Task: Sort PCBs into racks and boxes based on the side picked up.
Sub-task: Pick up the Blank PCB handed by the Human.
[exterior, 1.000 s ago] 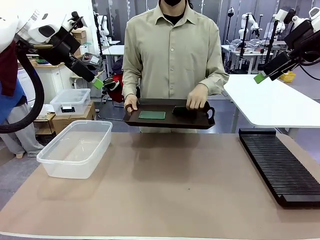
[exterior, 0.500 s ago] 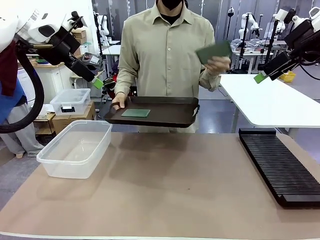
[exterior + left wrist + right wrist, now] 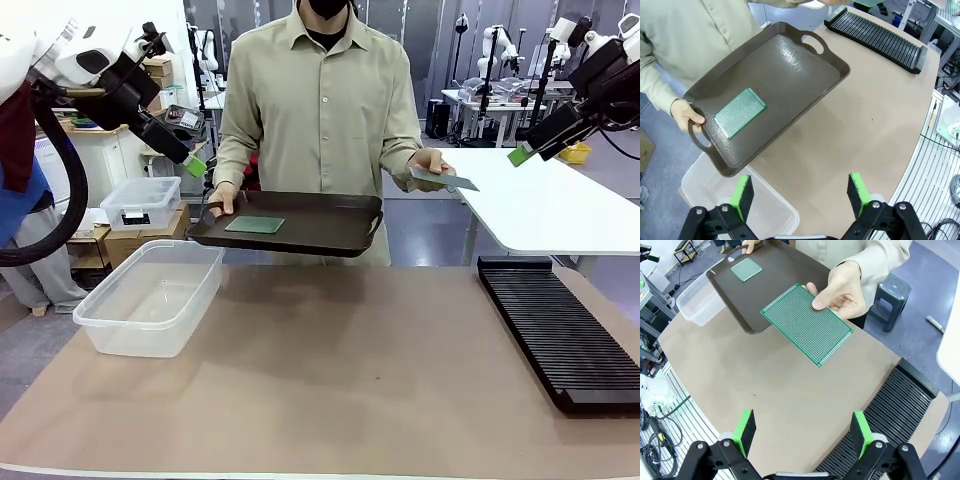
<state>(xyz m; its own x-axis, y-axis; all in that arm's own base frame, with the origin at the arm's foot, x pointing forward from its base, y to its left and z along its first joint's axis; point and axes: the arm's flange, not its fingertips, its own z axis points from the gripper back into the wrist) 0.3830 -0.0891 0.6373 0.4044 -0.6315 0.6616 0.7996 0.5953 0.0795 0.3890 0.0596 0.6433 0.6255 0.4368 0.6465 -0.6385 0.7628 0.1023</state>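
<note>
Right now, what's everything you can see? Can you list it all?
PCBs: two, green; one on the tray, one in the person's hand.
tray: one, dark brown; held by the person over the table's far edge.
tub: one, clear; table, robot's left.
rack: one, black; table, robot's right.
lidded box: one, clear; beyond the tub.
hands: two; one gripping the tray, one holding a PCB.
grippers: two, black with green pads; both open, raised.

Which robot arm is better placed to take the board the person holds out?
Right. The person's hand holds the PCB out on that side, directly before the open right gripper; the left gripper faces the tray.
</note>
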